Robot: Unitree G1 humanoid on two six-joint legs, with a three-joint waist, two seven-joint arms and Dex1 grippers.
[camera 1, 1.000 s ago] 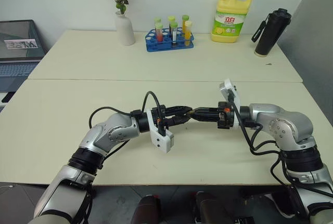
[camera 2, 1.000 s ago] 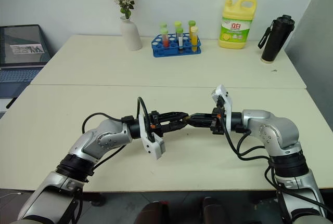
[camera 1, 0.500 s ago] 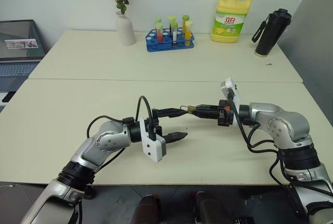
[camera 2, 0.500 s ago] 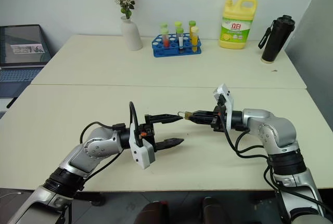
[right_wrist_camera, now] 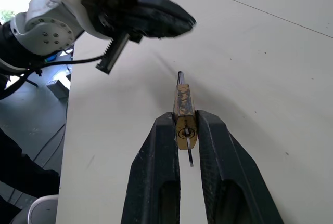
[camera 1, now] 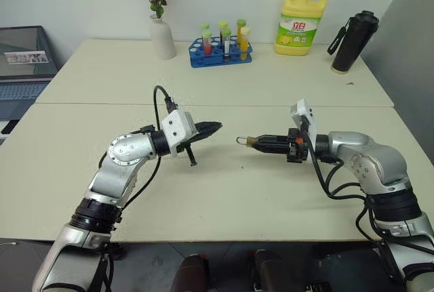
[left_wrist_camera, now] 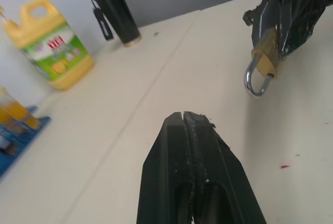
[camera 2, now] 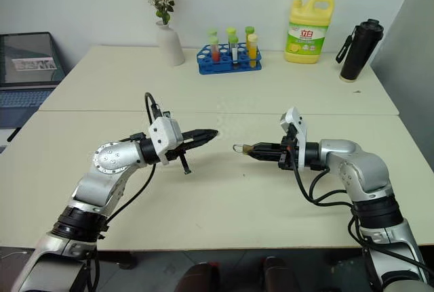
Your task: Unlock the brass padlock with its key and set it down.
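Note:
My right gripper (camera 1: 258, 142) points left over the near table and is shut on the brass padlock (right_wrist_camera: 183, 110). The padlock's silver shackle (camera 1: 241, 140) sticks out past the fingertips towards my left arm. In the right wrist view a thin key (right_wrist_camera: 190, 157) juts from the padlock's keyhole end, back between the fingers (right_wrist_camera: 158, 151). My left gripper (camera 1: 215, 127) hovers a short way left of the shackle, shut with nothing in it and pointing past its far side. In the left wrist view the padlock (left_wrist_camera: 266, 57) hangs ahead of the closed fingertips (left_wrist_camera: 183, 116).
On the far table stand a white vase with flowers (camera 1: 162, 36), a blue rack of test tubes (camera 1: 220, 51), a yellow detergent bottle (camera 1: 301, 22) and a black flask (camera 1: 354, 41). A laptop (camera 1: 24, 61) sits off to the left.
My left gripper was at the padlock, opened, pulled back to the left, rolled over and is now shut. The right gripper has kept still with the padlock.

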